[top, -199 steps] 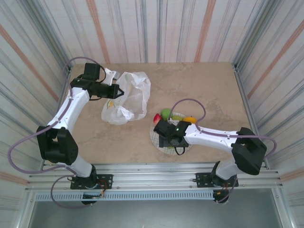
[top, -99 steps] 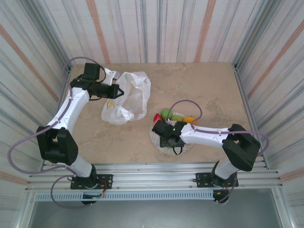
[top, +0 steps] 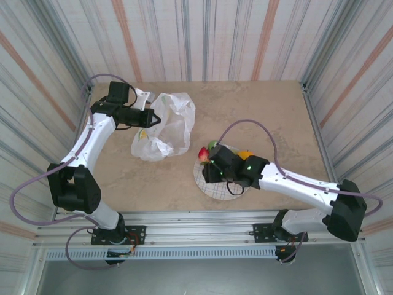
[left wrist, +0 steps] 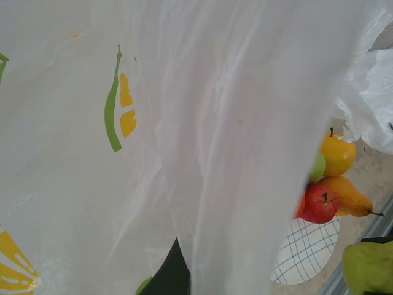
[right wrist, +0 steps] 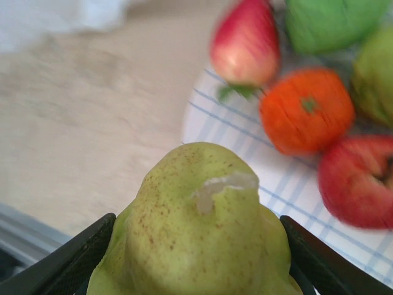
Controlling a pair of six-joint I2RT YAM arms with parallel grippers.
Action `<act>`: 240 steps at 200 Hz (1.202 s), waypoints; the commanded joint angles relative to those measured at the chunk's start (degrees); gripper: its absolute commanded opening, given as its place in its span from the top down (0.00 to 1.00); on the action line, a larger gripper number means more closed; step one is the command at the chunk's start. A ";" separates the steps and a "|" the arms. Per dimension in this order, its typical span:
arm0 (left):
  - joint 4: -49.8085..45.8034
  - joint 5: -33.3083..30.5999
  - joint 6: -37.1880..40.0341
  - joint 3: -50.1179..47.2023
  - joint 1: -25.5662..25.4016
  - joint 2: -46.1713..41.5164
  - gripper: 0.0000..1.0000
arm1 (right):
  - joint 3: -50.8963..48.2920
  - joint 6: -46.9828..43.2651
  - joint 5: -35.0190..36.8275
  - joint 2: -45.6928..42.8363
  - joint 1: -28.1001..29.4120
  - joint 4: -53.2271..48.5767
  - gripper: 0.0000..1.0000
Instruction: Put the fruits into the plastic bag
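Fingers (right wrist: pixel 67 270) of the right gripper (right wrist: pixel 196 270) are clamping the green pear (right wrist: pixel 196 215) between them. Just beyond them, other fruits (right wrist: pixel 307 110) are lying on the plate (right wrist: pixel 215 117). Farther left, the plastic bag (top: pixel 166 126) is resting against the left gripper (top: pixel 152 118), whose grip I cannot tell.

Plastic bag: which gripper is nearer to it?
Left. The left gripper is right at the plastic bag; the right gripper is apart from it, over the plate, holding a green pear.
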 commanded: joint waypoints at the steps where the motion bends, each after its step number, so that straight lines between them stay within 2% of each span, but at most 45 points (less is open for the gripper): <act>1: 1.00 2.92 -0.27 -0.65 0.20 -2.36 1.00 | 2.97 -9.08 -4.81 1.44 -3.32 8.91 0.43; 27: 1.26 4.17 -0.48 -0.78 0.21 -2.51 1.00 | 6.13 -14.09 -9.04 7.68 -6.89 19.55 0.42; 51: 1.19 4.28 -0.57 -0.91 0.19 -2.86 1.00 | 9.30 -14.66 -11.89 14.99 -9.36 28.27 0.42; 76: 1.59 4.67 -1.05 -1.15 0.12 -3.31 1.00 | 12.76 -12.81 -12.15 22.14 -10.23 34.82 0.42; 109: 2.46 5.49 -2.72 -1.40 -0.75 -2.97 1.00 | 19.10 -7.37 -10.65 30.96 -9.91 38.43 0.43; 155: 5.25 7.58 -6.01 -2.36 -3.34 -1.59 1.00 | 27.03 5.28 -4.32 39.78 -9.45 35.20 0.43; 166: 5.55 8.04 -6.61 -2.34 -3.58 -1.14 1.00 | 29.96 7.48 -2.81 41.83 -9.37 31.41 0.42; 189: 7.41 9.09 -8.80 -3.11 -3.61 -0.60 1.00 | 32.14 11.28 -2.07 44.76 -9.01 29.83 0.37; 240: 7.53 8.82 -9.69 -3.04 -3.59 0.46 1.00 | 35.46 11.19 -5.66 47.21 -8.85 27.15 0.25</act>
